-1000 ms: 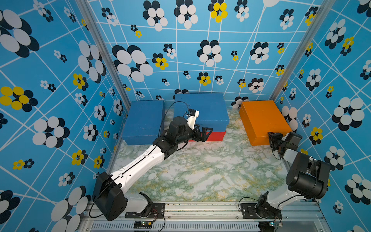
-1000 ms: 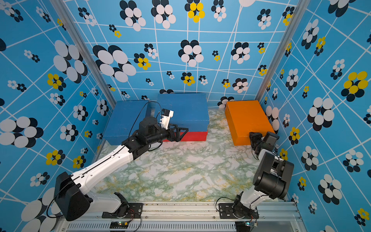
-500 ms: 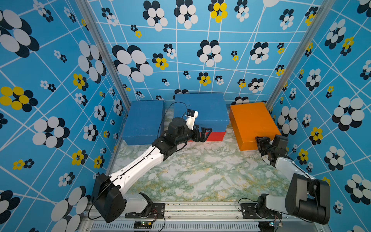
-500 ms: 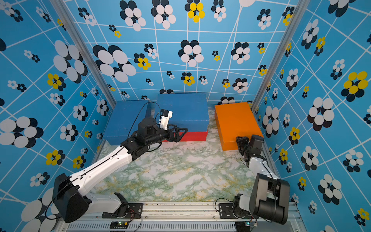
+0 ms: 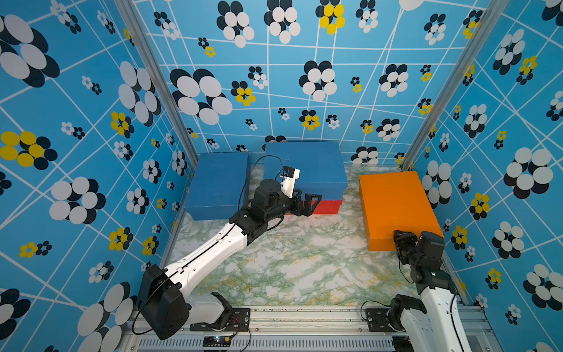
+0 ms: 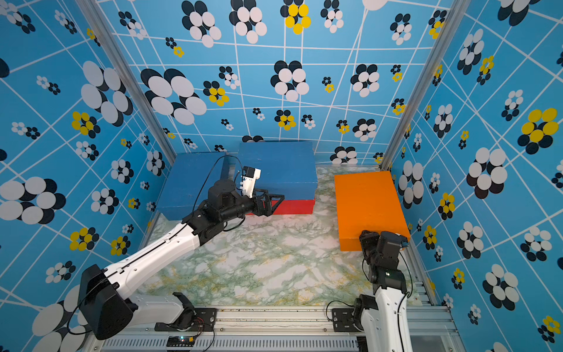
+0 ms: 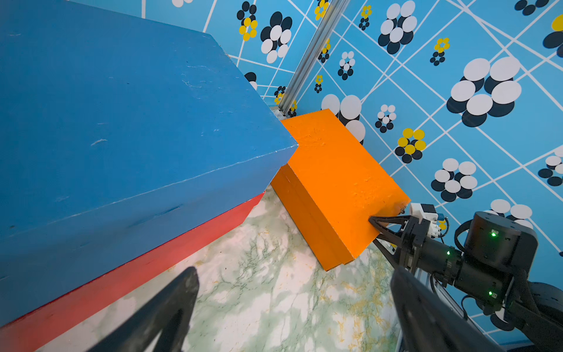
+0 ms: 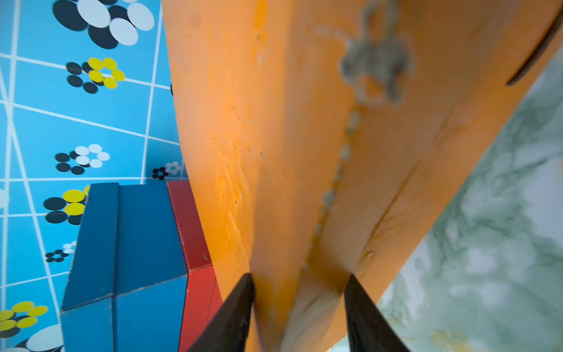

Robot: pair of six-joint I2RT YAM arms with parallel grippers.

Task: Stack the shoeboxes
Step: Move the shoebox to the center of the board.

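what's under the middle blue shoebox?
A red shoebox. Only its front face and one end show; the blue shoebox on top covers its lid.

The orange shoebox (image 8: 304,137) is flanked at its near end by the parted pincer (image 8: 300,280). A red shoebox (image 8: 195,231) is seen just beside it, with a blue shoebox (image 8: 146,243) touching that one, and the marbled surface (image 8: 493,243) lies opposite.
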